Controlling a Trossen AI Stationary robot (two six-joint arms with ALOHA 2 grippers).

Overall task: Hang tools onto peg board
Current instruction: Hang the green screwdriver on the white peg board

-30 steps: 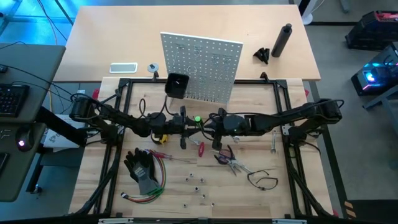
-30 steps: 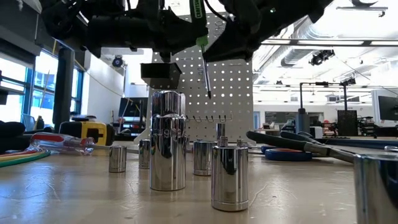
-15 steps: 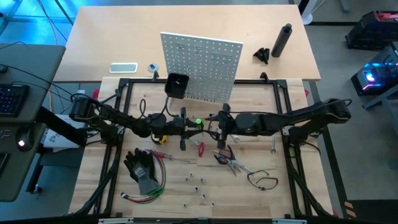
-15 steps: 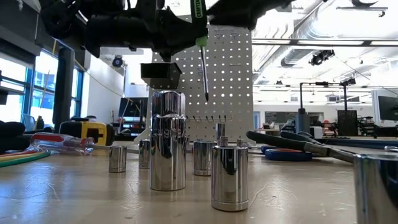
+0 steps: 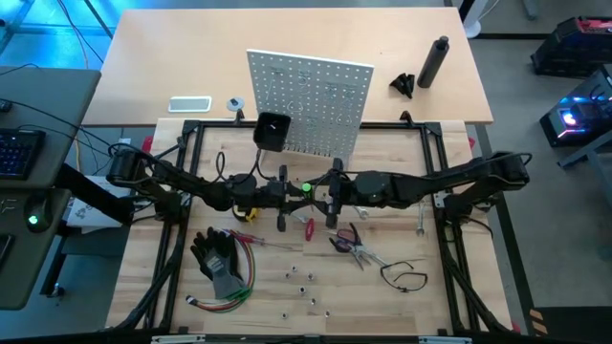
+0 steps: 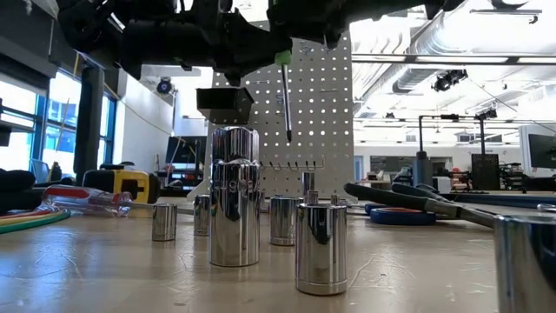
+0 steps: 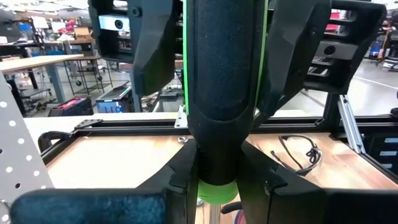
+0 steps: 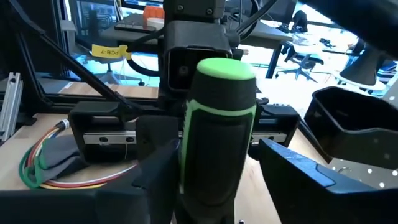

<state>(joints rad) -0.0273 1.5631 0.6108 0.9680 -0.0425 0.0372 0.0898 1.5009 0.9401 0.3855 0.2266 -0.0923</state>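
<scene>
The two arms meet above the middle of the counter point(image 5: 143, 67), just in front of the peg board point(image 5: 308, 103). The left hand point(image 5: 292, 188) is clenched on the green-handled screwdriver point(image 5: 305, 188) and holds it upright in the air, the handle at the top and the thin shaft point(image 6: 286, 100) pointing down, with its tip well above the counter. From the left hand, the right hand point(image 5: 328, 188) is at 3 o'clock, just beside the handle. Its fingers point(image 8: 314, 183) stand apart on both sides of the handle, released, and I cannot tell if they touch it.

The peg board stands upright at 12 o'clock from both hands, with a small black bin point(image 5: 271, 131) on its front.

At 6 o'clock from the hands, other tools lie on the counter: a red-handled screwdriver point(image 5: 309, 228), pliers point(image 5: 349, 244) and a thin black loop point(image 5: 405, 277). A black glove point(image 5: 216, 258) with coloured wires point(image 5: 237, 287) lies at 7 o'clock. Small chrome sockets point(image 6: 234, 196) stand at the near edge.
</scene>
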